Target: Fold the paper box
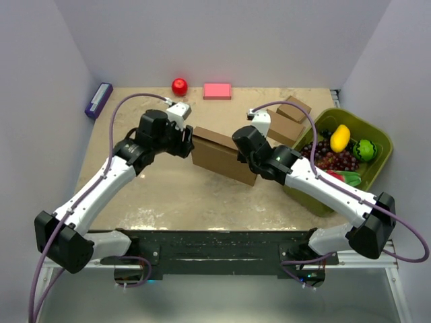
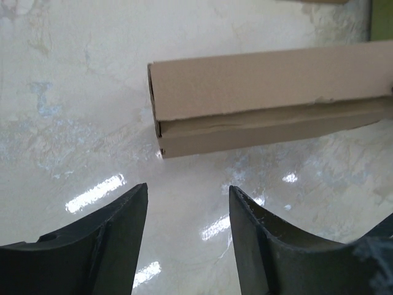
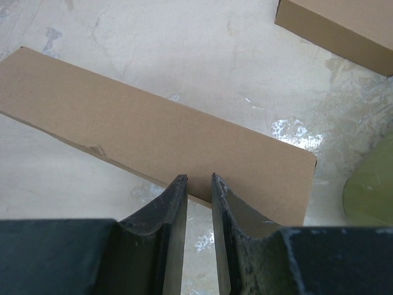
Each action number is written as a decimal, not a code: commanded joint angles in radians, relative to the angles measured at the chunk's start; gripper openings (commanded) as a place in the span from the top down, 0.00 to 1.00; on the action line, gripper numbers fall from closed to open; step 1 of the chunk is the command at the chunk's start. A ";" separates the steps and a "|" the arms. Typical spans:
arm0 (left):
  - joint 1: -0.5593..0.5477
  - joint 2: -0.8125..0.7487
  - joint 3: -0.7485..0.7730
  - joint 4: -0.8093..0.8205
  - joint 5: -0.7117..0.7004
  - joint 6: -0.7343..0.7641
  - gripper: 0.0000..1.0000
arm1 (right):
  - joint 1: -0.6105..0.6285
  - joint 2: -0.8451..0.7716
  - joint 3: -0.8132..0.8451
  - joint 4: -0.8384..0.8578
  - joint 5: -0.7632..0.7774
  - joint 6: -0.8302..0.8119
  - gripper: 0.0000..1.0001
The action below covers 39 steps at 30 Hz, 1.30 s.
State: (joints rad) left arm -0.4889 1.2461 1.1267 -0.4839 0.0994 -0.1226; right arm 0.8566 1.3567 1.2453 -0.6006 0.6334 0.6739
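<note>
Shows the paper box (image 1: 219,158), folded shut, in the middle of the bench (image 1: 161,195). Left gripper (image 2: 188,187) open, clear of its left end. Right gripper (image 3: 198,178) nearly closed at its near right edge; cannot tell whether gripping. Likely calls for steadying that end, pressing seams flush.

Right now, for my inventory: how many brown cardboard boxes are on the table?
3: the paper box mid-table, the far small box at back right, the near small box just before it. Others may be hidden.
</note>
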 commanded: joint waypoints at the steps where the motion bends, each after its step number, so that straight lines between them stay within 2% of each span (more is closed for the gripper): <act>1: 0.061 0.007 0.091 0.048 0.088 -0.075 0.40 | -0.002 0.022 -0.037 -0.045 0.012 0.023 0.74; 6: 0.102 0.065 0.094 0.200 0.169 -0.146 0.41 | -0.001 0.022 -0.050 -0.041 0.003 0.030 0.75; 10: 0.104 0.148 0.102 0.222 0.183 -0.178 0.42 | -0.002 0.021 -0.058 -0.042 -0.001 0.033 0.75; 18: 0.119 0.203 0.076 0.310 0.155 -0.195 0.49 | -0.002 0.019 -0.069 -0.042 -0.006 0.030 0.75; 31: 0.127 0.194 -0.087 0.308 0.059 -0.199 0.53 | -0.001 0.032 -0.067 -0.036 -0.017 0.023 0.74; 39: 0.134 0.170 -0.208 0.318 0.052 -0.224 0.59 | -0.004 0.028 -0.069 -0.036 -0.020 0.023 0.74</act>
State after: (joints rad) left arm -0.3676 1.4075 1.0138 -0.0441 0.2089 -0.3561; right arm 0.8570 1.3605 1.2079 -0.5709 0.6334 0.6815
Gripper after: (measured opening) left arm 0.432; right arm 0.255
